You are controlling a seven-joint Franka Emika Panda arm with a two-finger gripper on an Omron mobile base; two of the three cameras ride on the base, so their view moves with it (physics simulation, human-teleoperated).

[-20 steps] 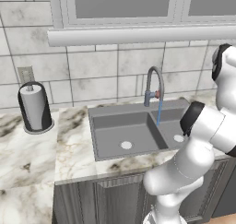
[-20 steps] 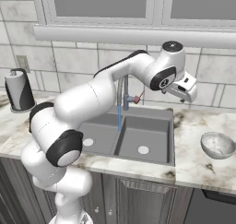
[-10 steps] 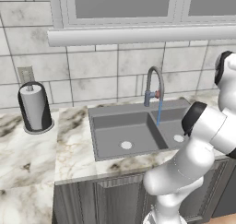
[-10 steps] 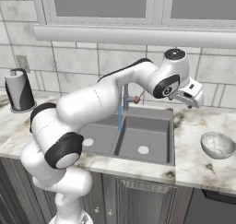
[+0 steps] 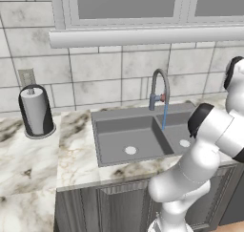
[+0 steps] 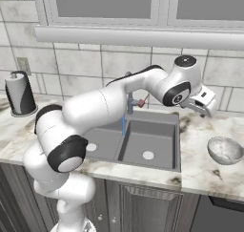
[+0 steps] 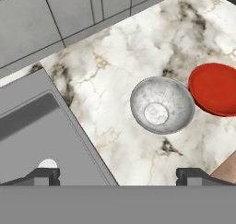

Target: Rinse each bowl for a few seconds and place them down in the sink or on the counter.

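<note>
While water runs: left base view: thin blue stream falling from faucet [image 5: 160, 85] into right basin of sink [image 5: 125, 141]; paper towel roll [image 5: 35, 110] upright on tabletop [image 5: 28, 164] well left of sink.
Right base view, gripper [image 6: 206, 103]: held in the air above tabletop just right of sink [image 6: 157, 142], touching nothing; spread of fingers hard to judge from this side.
Right base view, grey bowl [image 6: 225, 150]: upright on tabletop [image 6: 202, 162], right of sink, below and to the right of the gripper, well apart from it.
Hand view, fingers [image 7: 44, 174]: spread wide, both tips at bottom edge, nothing between them.
Hand view, bowls: mottled grey bowl [image 7: 162, 105] on marble beyond the tips, nearer the right one; red bowl [image 7: 215, 88] just beside it, apparently touching its rim.
Hand view, sink [image 7: 34, 140]: corner and pale drain at left.
</note>
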